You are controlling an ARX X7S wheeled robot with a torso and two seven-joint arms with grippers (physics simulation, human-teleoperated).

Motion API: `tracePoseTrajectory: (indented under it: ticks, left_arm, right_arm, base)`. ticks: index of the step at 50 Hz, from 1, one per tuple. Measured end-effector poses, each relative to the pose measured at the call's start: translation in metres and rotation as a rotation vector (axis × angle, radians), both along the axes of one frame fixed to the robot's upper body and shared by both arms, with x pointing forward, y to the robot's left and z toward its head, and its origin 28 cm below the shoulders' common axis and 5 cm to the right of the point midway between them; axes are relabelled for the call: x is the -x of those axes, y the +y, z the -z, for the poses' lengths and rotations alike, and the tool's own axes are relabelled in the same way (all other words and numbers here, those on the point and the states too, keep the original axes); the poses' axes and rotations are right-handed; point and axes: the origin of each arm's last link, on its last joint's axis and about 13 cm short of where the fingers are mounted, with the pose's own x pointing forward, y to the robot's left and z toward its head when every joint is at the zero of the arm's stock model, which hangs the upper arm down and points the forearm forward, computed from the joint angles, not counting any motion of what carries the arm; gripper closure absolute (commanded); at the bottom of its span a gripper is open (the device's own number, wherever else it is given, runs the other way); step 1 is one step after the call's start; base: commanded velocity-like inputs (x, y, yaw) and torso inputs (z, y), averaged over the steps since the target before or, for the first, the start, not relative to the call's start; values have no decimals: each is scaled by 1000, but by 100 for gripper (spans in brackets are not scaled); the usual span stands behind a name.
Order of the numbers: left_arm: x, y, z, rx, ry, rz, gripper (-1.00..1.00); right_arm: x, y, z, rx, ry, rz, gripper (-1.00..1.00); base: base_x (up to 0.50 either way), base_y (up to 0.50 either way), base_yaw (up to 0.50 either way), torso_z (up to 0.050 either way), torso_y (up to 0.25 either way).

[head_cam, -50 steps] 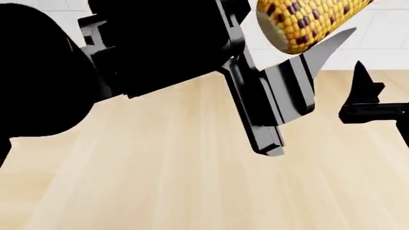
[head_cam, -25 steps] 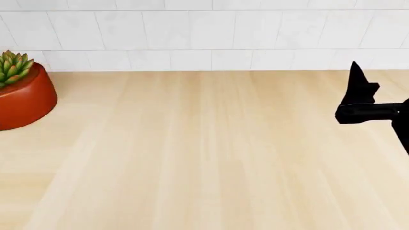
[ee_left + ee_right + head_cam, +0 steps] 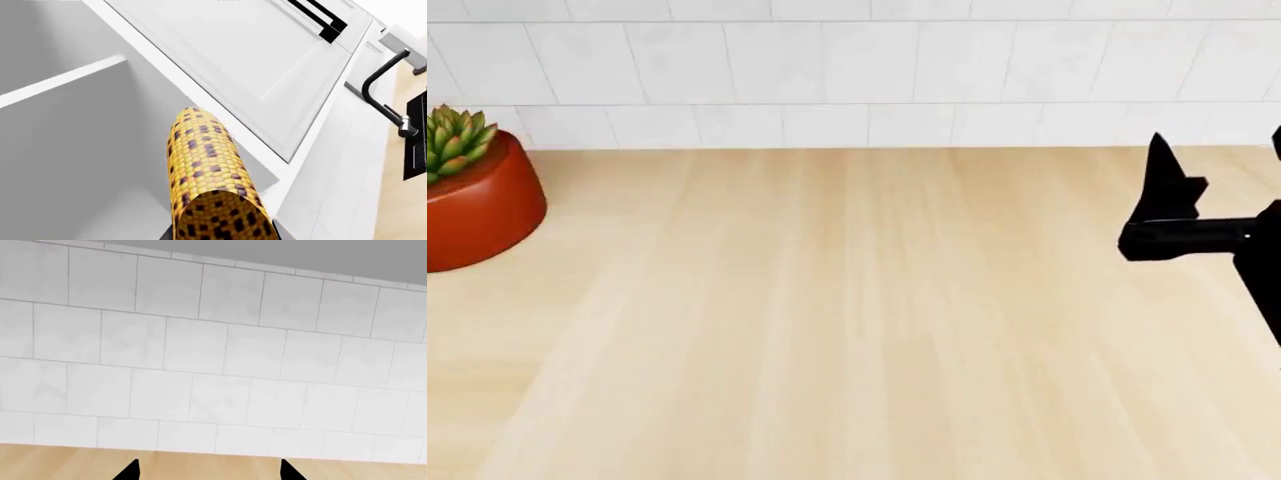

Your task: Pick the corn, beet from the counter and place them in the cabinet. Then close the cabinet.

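Note:
The corn (image 3: 203,165), a yellow cob with dark kernels, is held in my left gripper (image 3: 220,236), whose jaws are shut on its near end. It points into the open cabinet (image 3: 80,150), just below a white shelf (image 3: 63,80). My left arm is out of the head view. My right gripper (image 3: 1217,165) hovers open and empty over the right side of the beige counter (image 3: 827,320); in the right wrist view its fingertips (image 3: 131,471) stand wide apart, facing the tiled wall. The beet is not in view.
A spiky green succulent in a red pot (image 3: 474,200) stands at the counter's back left. A closed white cabinet door (image 3: 267,60) with black handles (image 3: 320,20) is next to the open cabinet. A black faucet (image 3: 380,95) shows beyond it.
My left arm with the corn filled the head view a second ago and has risen out of it, uncovering the counter and pot. My right gripper has shifted slightly left.

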Motion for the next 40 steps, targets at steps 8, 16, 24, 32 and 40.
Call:
tracePoseTrajectory:
  ticks: [8,16,24,32,40]
  left_arm:
    - [-11,0,-7,56,38,-39,100]
    - [-27,-1,-11,90,100,-96,100]
    - [-40,-2,-18,112,158,-130,100]
    - [-49,-5,-22,98,216,-146,100]
    - [-59,-5,-24,104,277,-161,100]
  right_arm:
    - [-1,0,2,-1,3,-1,-100]
    - [-1,0,2,-3,4,-2,-100]
    - [-2,0,3,-4,5,-4,-100]
    - [-3,0,4,-6,8,-5,-100]
    - [-3,0,5,-7,9,-5,-100]
  base:
    - [0,0,0,0,0]
    - [0,0,0,0,0]
    - [0,0,0,0,0]
    - [0,0,0,0,0]
    - [0,0,0,0,0]
